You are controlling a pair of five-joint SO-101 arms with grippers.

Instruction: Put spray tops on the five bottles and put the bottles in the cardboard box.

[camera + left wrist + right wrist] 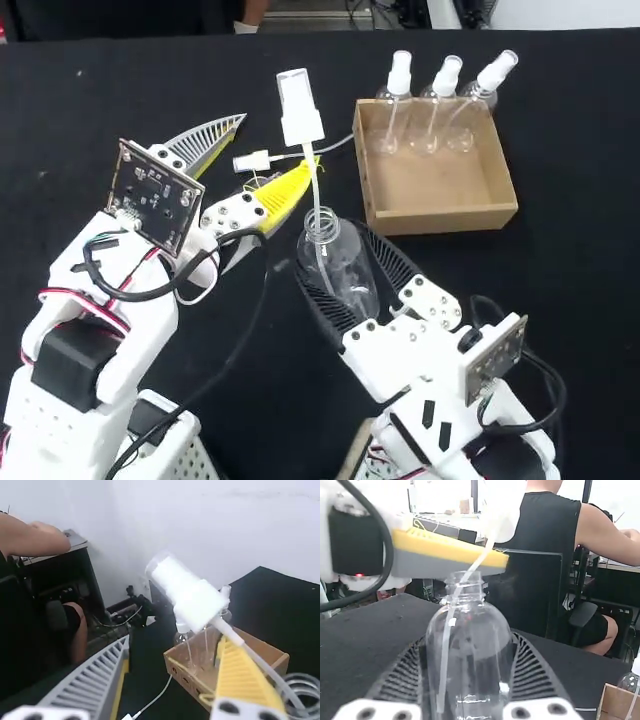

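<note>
As far as can be judged, the task is past halfway: 3 of 5 bottles done, a 4th in progress, 1 more to follow.

At L, the left tool [280,140] is seen spread wide, w/ nothing pinched. Its grey finger [212,140] is ribbed and tapered, and its yellow finger [285,195] is ribbed plastic. The spray top [299,105], opaque white w/ a blocky head, is tilted and held off the neck, resting by the yellow finger's tip. Its thin translucent tube [317,195] is already fed down into the clear bottle [345,275]. That bottle is glossy and round-shouldered w/ a threaded neck. It is pinched between the black ribbed fingers of the right tool [330,238], just beside the box's near L corner. The top is judged still to be pushed down and seated, after which the bottle goes into the box.

At R, the cardboard box [440,215] is shallow, matte brown and open-topped, on the black cloth bench [560,150]. Three capped bottles [427,130] are lined along its far wall, w/ clear bodies and white tops.
</note>
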